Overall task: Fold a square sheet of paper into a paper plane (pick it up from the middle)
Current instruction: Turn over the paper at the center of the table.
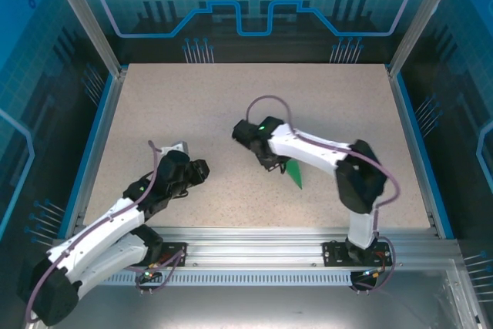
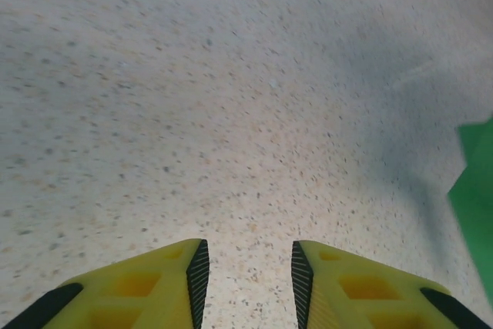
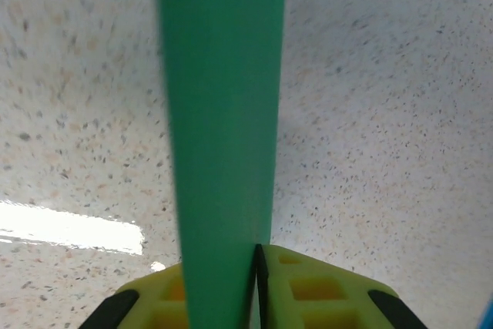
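Note:
The green sheet of paper (image 3: 219, 113) is folded into a narrow, long shape. It hangs from the yellow fingers of my right gripper (image 3: 256, 253), which is shut on it. From above, the paper's pointed tip (image 1: 295, 176) sticks out below the right gripper (image 1: 271, 161) near the table's middle. My left gripper (image 2: 246, 258) is open, with bare table between its pads (image 2: 199, 267). It hovers to the left (image 1: 202, 169) of the paper, apart from it. A green edge of the paper (image 2: 476, 190) shows at the right of the left wrist view.
The speckled beige table (image 1: 231, 98) is bordered by a blue rim and metal posts (image 1: 85, 21). An aluminium rail (image 1: 254, 240) with both arm bases runs along the near edge. A bright glare patch (image 3: 69, 225) lies on the table by the right gripper.

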Robot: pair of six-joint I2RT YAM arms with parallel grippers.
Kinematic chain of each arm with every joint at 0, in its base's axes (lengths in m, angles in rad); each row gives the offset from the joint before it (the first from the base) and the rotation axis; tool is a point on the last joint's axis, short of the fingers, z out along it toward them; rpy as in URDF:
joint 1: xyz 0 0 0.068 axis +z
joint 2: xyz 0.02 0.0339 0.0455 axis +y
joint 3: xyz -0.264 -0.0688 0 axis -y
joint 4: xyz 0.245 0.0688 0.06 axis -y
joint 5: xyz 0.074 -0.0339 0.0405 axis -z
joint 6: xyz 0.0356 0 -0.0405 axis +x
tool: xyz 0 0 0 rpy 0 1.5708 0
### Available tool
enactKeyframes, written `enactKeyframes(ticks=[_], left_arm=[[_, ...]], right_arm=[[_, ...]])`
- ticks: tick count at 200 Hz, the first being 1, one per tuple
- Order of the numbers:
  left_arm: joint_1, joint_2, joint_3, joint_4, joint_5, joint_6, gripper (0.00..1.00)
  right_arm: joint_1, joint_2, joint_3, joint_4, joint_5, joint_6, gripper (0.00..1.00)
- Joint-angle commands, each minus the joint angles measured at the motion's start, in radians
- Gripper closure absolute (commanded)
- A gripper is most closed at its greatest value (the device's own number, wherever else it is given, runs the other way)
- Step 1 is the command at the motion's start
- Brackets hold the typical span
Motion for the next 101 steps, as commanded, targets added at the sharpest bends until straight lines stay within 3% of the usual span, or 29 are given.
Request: enactKeyframes(ticks=[1,31,66,101], left_arm=[[0.012,-0.080,-0.020,-0.084,-0.112,-0.052,0.60],[0.014,-0.154,-0.031,-0.135,-0.137,-0.058,0.57],[0.017,-0.182,-0.039,-0.160,-0.130,-0.058,0.56],[0.016,-0.173,-0.047,-0.139,-0.100,-0.058,0.55]], right_arm=[[0.091,0.143,0.118,-0.106,0.022,0.060,0.84],[0.169,0.293,0.265,-0.107,-0.070,0.091,0.81],[0.183,0.302,0.276,-0.031,-0.179,0.104,0.76],[0.163,0.218,0.208,0.050,-0.252,0.061,0.55]])
